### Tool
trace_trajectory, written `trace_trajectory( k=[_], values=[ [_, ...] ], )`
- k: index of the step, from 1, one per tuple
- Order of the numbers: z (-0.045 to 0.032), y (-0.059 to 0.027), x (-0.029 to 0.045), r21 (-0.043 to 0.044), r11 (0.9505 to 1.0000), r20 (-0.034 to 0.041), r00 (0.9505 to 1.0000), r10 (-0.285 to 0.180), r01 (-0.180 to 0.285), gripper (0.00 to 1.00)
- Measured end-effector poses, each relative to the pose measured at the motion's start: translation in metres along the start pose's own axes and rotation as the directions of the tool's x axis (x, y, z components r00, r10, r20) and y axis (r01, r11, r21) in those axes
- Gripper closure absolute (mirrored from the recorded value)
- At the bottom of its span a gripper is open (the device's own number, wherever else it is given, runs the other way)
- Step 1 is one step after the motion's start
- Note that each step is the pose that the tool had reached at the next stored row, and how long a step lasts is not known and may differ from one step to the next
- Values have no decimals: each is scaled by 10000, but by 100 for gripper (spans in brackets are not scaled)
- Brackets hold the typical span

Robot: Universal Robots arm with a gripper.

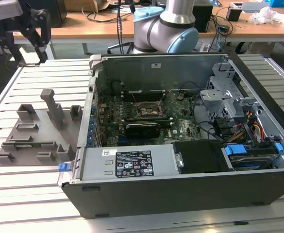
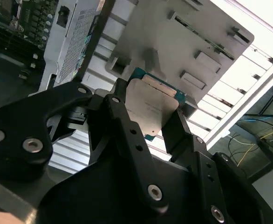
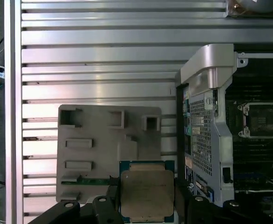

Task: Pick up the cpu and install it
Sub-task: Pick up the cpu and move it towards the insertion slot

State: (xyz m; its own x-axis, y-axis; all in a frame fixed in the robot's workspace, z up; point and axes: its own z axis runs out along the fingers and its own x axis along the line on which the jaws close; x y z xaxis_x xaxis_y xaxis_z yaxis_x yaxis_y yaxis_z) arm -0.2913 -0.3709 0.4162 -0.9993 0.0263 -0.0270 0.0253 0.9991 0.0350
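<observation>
Gripping the cpu (image 3: 146, 193) between its fingers (image 2: 127, 135), the gripper (image 2: 148, 119) hangs above the holder tray (image 3: 94, 158); pick-up done (socket (image 3: 260, 119) looks empty); installation outstanding.

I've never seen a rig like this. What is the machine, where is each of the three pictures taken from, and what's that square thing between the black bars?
The machine is a robot arm. Its grey jointed body rises behind the open computer case. At the arm's end is a gripper, a black two-fingered clamp, at the exterior view's upper left. The exterior view comes from a camera standing off the arm and takes in the slatted metal table. Both wrist views come from cameras riding on the arm, looking past the fingers. The square silver plate is the cpu, a computer chip, clamped between those fingers near the grey holder tray. Inside the case, the motherboard's socket looks to have no chip in it.
</observation>
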Motion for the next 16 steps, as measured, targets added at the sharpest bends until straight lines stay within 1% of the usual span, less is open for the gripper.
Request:
trace_trajectory(
  k=[1, 2, 4, 5, 6, 11, 16],
  values=[
    [5, 4, -169, 0, 10000, -2, 10000, -1, 1, 45],
    [6, 6, -225, -1, 10000, -2, 10000, 0, 0, 45],
    [8, 7, -286, 0, 10000, -2, 10000, 0, 0, 45],
    [10, 9, -366, 0, 10000, -5, 10000, 0, 0, 45],
    [11, 10, -407, 0, 10000, -5, 10000, -1, 1, 45],
    [15, 14, -534, 0, 10000, -8, 10000, 1, -1, 45],
    [17, 16, -636, 1, 10000, -9, 10000, -1, 1, 45]
  ],
)
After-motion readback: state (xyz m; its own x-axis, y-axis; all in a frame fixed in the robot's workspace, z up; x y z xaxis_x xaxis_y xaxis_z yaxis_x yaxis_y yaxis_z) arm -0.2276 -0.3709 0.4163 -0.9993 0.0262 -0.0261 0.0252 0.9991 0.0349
